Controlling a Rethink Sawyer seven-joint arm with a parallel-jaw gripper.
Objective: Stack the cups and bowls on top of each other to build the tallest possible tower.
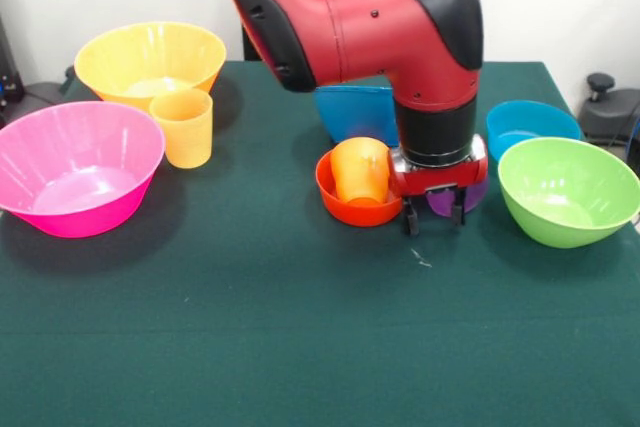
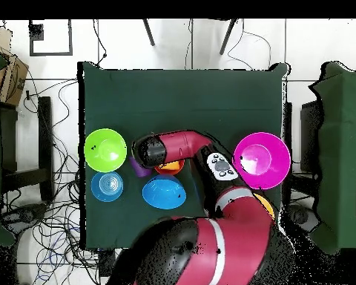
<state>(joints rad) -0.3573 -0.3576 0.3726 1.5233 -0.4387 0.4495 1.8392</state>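
The tower is the orange cup (image 1: pixel 360 169) standing in the small red-orange bowl (image 1: pixel 352 209) at mid table; a sliver of the bowl shows overhead (image 2: pixel 170 168). My gripper (image 1: pixel 434 219) is open, pointing down just right of this bowl, with its fingertips close to the cloth. A purple piece (image 1: pixel 472 196) shows behind the fingers, mostly hidden; I cannot tell whether it is a cup or a bowl. The yellow-orange cup (image 1: pixel 183 127) stands far left, between the big yellow bowl (image 1: pixel 150 59) and the big pink bowl (image 1: pixel 75 167). The arm head (image 2: pixel 153 151) covers the gripper overhead.
The lime green bowl (image 1: pixel 570 192) sits close to the right of the gripper, with the small blue bowl (image 1: pixel 530 125) behind it. The medium blue bowl (image 1: pixel 355 112) is behind the tower, partly hidden by the arm. The table's green cloth (image 1: pixel 300 327) stretches in front.
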